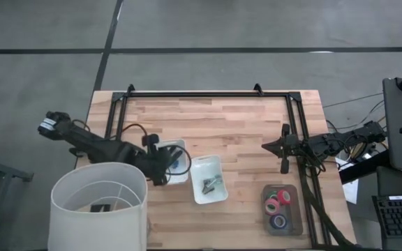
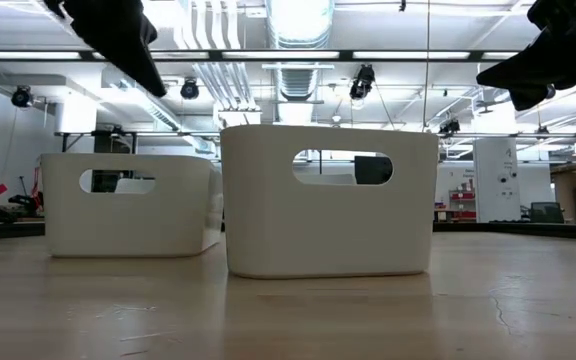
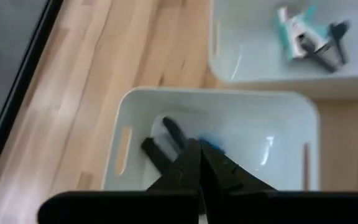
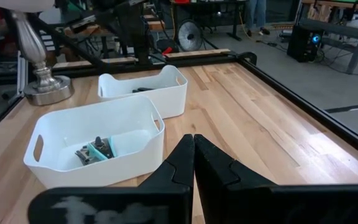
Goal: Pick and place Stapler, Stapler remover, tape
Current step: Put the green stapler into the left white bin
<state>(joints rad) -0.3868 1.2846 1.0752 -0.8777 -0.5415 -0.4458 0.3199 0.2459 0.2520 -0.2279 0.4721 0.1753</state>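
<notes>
Left gripper: the left gripper [image 3: 199,163] hangs right over the left-hand white tray [image 1: 180,148], fingers pressed together, nothing between them.
Right gripper: the right gripper [image 4: 193,155] sits over bare wood near the table's right side, fingertips closed tight and empty, pointing toward the trays.
Stapler: the stapler [image 3: 166,140] lies inside the left-hand white tray, a dark slim shape just under the left gripper, partly hidden by its fingers.
Stapler remover: the stapler remover [image 3: 306,40], teal and dark, rests on the floor of the middle white tray [image 1: 202,196], which stands just beside the first tray.
Tape: the tape [image 1: 279,202] sits in a dark shallow tray [image 1: 298,210] near the table's front right corner; red, green and blue rolls lie close together there, well apart from both white trays.
Table: the wooden table [image 1: 236,125] carries a black frame [image 1: 208,93] along its edges.
Lamp shade: a big white lamp shade [image 1: 100,206] covers the front left corner.
</notes>
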